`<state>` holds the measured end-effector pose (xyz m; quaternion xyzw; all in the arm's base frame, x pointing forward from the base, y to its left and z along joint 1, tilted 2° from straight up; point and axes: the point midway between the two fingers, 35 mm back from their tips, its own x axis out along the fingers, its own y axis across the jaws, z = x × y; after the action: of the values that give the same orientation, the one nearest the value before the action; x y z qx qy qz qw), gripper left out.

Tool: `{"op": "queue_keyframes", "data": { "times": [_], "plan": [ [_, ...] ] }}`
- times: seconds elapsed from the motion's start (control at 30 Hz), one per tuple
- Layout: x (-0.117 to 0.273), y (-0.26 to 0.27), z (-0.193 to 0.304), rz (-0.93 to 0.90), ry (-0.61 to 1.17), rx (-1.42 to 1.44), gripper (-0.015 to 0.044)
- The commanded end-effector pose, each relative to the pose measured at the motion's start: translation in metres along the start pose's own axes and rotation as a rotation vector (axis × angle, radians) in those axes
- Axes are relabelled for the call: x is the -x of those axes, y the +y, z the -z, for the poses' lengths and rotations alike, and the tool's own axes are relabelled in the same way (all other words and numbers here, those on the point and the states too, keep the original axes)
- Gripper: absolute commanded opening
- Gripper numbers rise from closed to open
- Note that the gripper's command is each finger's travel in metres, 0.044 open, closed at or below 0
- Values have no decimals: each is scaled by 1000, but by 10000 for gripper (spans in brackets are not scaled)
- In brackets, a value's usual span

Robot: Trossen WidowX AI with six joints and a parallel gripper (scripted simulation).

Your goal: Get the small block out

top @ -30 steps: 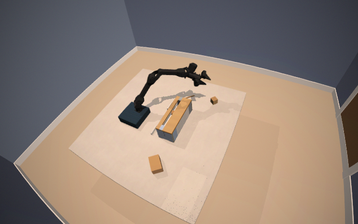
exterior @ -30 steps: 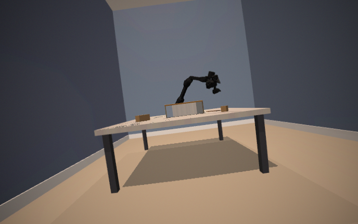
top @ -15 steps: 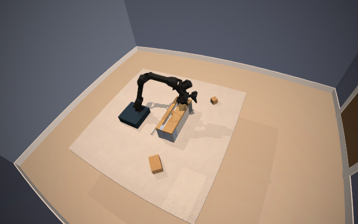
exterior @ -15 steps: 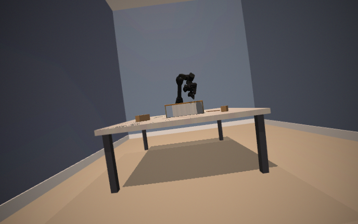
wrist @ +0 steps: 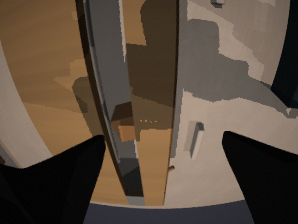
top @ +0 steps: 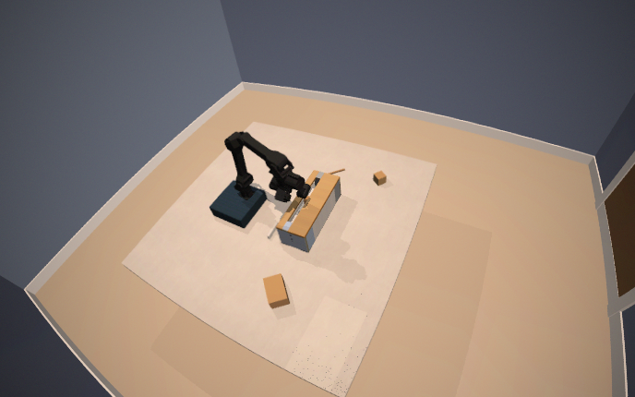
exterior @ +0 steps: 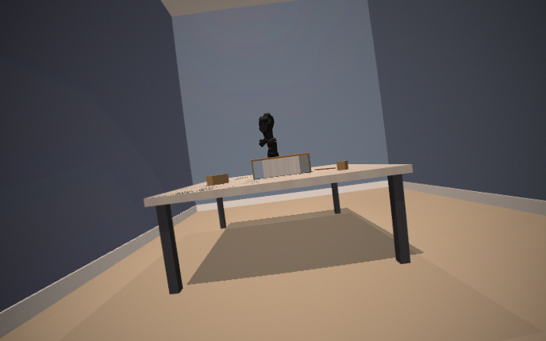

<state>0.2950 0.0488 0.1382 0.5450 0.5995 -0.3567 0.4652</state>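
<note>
The box (top: 323,198) (exterior: 281,166) has an orange wooden top with a long slot (top: 295,213) (wrist: 106,47). In the wrist view a small brown-orange block (wrist: 126,131) shows down inside the slot, nearer its lower end in that view. The shelf under it and its two ends cannot be told apart clearly. My gripper (top: 293,194) (wrist: 165,140) is open and empty, low over the robot's side of the box. In the wrist view the left fingertip overlaps the box top and the right one appears over the table. In the exterior view the fingers cannot be made out.
A larger orange block (top: 275,290) (exterior: 217,180) and a small cube (top: 378,178) (exterior: 341,165) stand on the table. A brown stick (top: 337,171) (exterior: 324,168) lies by one box end, a pale stick (top: 271,232) by the other. A small pale bar (wrist: 198,141) is beside the box.
</note>
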Motion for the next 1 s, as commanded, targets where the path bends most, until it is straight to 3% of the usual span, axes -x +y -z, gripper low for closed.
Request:
{"op": "queue_keyframes", "data": {
  "times": [0.0, 0.97],
  "plan": [
    [2, -14, 2, 29, 40, -6, 400],
    [-34, -11, -9, 28, 40, -6, 400]
  ]
}}
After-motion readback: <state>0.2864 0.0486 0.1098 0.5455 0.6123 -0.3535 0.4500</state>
